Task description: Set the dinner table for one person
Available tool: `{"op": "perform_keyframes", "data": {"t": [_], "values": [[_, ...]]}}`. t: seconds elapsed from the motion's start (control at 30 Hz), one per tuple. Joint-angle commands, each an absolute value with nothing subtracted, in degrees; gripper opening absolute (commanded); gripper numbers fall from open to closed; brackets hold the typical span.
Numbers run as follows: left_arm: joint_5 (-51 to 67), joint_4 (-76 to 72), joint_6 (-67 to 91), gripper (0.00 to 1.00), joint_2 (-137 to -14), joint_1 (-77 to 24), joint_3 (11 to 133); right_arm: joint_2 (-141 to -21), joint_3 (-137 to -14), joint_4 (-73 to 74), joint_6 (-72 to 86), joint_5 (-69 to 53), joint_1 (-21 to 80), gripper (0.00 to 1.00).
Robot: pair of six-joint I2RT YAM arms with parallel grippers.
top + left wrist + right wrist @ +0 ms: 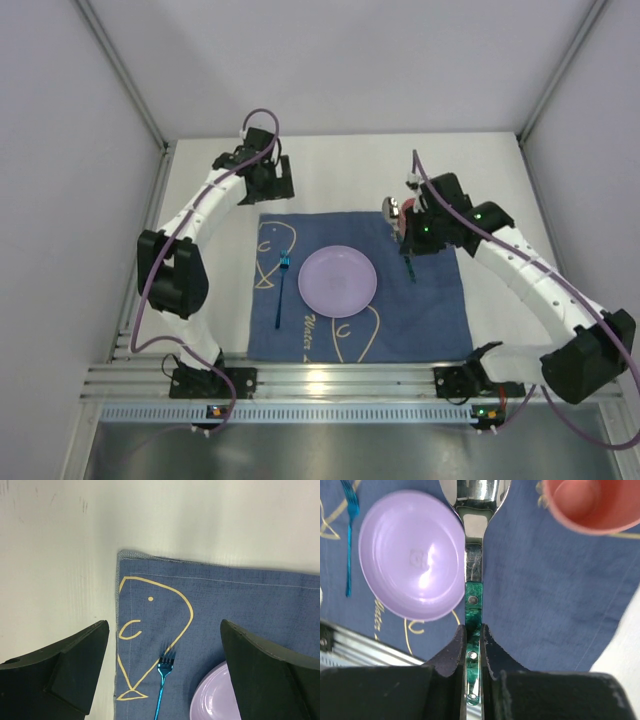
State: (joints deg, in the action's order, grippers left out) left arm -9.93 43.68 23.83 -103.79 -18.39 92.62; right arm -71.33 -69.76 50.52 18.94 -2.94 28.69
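One each: mat [430,310], plate [338,281], fork [281,290], cup [585,502], apparently spoon [475,530].

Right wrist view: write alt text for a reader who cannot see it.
The black right tool is shut on the green handle of a shiny metal spoon above a dark blue cloth mat. A round lilac plate lies left of it, a thin blue fork farther left, a pink cup upper right.

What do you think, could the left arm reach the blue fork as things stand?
Probably yes: the left gripper is open above the mat, and the fork lies uncovered, clear of the plate.
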Motion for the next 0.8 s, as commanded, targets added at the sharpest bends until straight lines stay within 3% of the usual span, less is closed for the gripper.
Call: {"op": "perform_keyframes", "data": {"t": [0.0, 0.13, 0.37, 0.77], "values": [[-10.72, 41.22, 22.94, 0.98, -103.53, -17.93, 93.08, -75.30, -64.53, 48.17, 18.02, -11.49, 29.71, 0.00], [-9.93, 40.78, 23.55, 0.98, -103.97, -17.84, 93.43, -80.94, -61.44, 46.59, 19.33, -14.33, 30.59, 0.00], [-10.55, 41.05, 23.47, 0.98, -102.75, -17.75, 91.06, -89.64, -62.22, 47.90, 24.07, -6.43, 30.94, 0.00], [-10.20, 39.46, 23.91, 0.98, -102.04, -17.23, 87.36, -96.14, -64.07, 50.80, 30.67, -3.60, 33.21, 0.00]]}}
